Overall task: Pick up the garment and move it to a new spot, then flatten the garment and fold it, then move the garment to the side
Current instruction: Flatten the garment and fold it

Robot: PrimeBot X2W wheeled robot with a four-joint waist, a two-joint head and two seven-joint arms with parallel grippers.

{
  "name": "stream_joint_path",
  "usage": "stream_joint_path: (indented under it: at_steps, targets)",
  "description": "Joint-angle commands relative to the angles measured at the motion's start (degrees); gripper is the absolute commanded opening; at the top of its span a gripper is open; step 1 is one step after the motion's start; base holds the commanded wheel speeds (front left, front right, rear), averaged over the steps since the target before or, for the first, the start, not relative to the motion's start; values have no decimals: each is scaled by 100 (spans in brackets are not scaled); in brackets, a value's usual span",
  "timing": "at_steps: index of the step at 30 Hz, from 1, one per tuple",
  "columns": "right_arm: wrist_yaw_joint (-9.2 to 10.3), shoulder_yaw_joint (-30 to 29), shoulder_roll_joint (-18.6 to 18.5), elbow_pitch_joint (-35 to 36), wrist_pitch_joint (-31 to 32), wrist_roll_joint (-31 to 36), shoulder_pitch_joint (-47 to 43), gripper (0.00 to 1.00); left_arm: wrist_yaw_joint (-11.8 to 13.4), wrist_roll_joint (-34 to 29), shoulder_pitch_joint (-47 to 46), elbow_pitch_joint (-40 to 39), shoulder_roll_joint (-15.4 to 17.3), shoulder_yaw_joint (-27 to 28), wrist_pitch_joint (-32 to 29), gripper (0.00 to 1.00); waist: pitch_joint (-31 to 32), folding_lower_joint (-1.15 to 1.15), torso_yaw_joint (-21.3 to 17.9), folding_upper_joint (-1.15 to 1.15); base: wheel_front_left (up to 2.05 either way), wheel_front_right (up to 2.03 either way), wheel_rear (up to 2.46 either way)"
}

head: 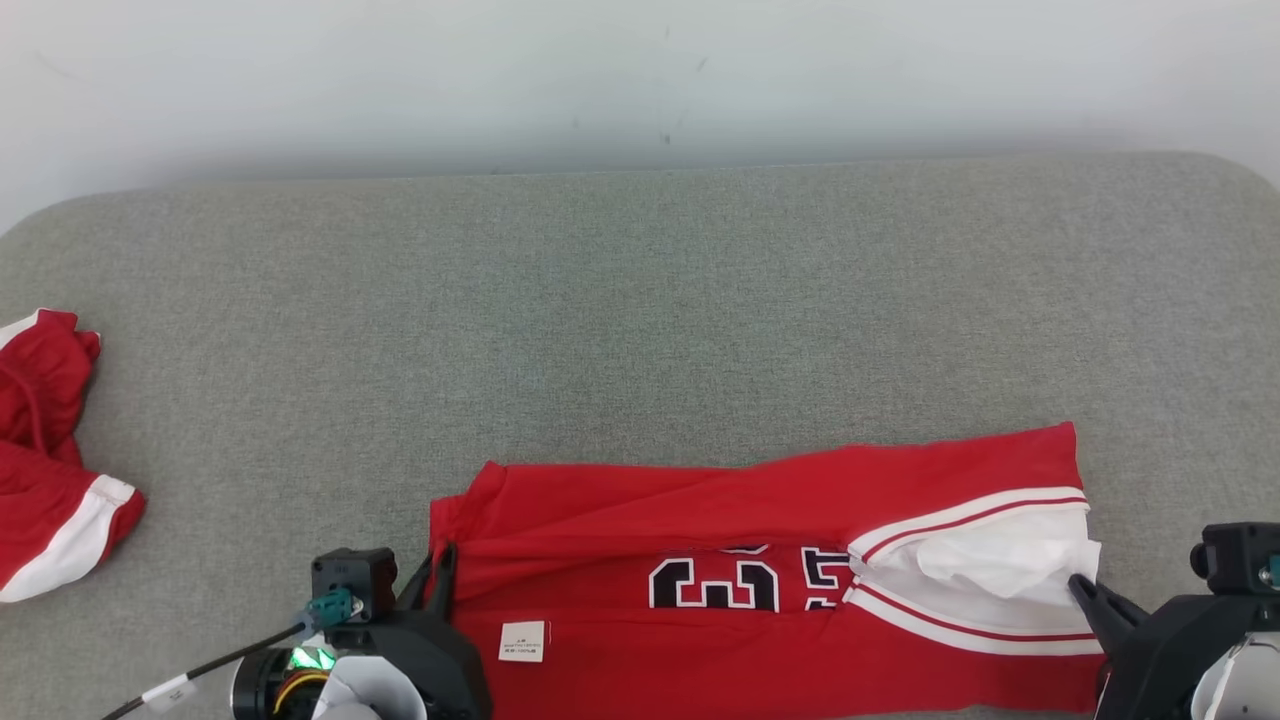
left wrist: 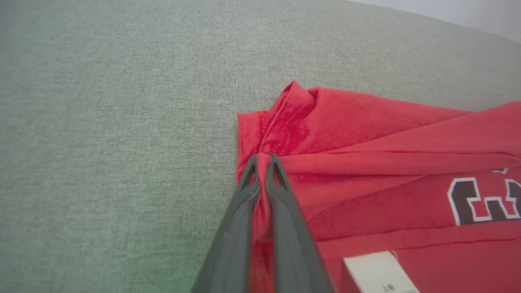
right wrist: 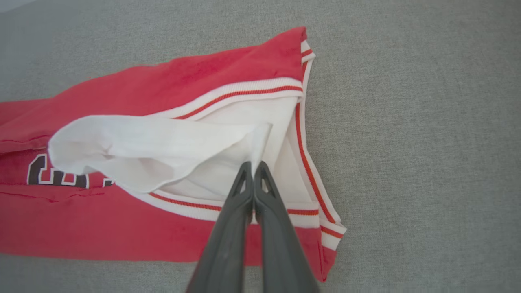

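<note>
Red jersey cloth: the garment (head: 760, 660) lies in a long strip along the table's (head: 640, 300) front edge, right of centre. Black numerals (head: 712, 584) edged in white run across it, their tops under a fold; one looks like a 3. The small white label (head: 523, 641) carries print too fine to read. Your left gripper (left wrist: 264, 156) has its jaws pinched on the garment's left end. The right gripper (right wrist: 253, 165) has its jaws closed on the white inner cloth. Another red-and-white garment (head: 50, 480) sits at the left edge. Grey woven fabric covers the table, with a pale wall (head: 640, 70) behind.
</note>
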State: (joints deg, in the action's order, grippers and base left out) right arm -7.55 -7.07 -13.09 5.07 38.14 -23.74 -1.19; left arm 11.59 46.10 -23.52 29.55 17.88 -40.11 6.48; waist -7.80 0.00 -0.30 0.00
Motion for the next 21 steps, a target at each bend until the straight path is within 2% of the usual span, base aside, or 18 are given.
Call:
stream_joint_path:
  at_steps: [1,2,3,4,10,15,21]
  targets:
    - [13,-5,22,20,8,92,-85,20,0,44,102,15,-3,3,30,86,3,0,4,0,0,0,0]
    - [13,32,26,-4,44,107,-135,49,0,55,138,15,-14,4,46,100,9,0,7,0,0,0,0]
    - [13,61,31,-18,75,129,-174,95,5,56,160,20,-22,-3,56,100,16,0,8,0,0,0,0]
    - [13,66,49,-34,124,135,-193,100,18,59,174,26,-27,-6,78,100,26,0,8,0,0,0,0]
    - [13,70,27,-65,206,218,-323,100,13,124,380,-27,-48,127,492,100,128,0,12,0,0,0,0]
    - [13,-57,103,-27,108,232,-410,100,-143,-54,746,-379,-57,541,868,100,311,0,39,0,0,0,0]
    - [13,-207,197,-102,-16,252,-516,100,-390,-1198,1597,-1579,-291,1704,868,100,573,0,129,0,0,0,0]
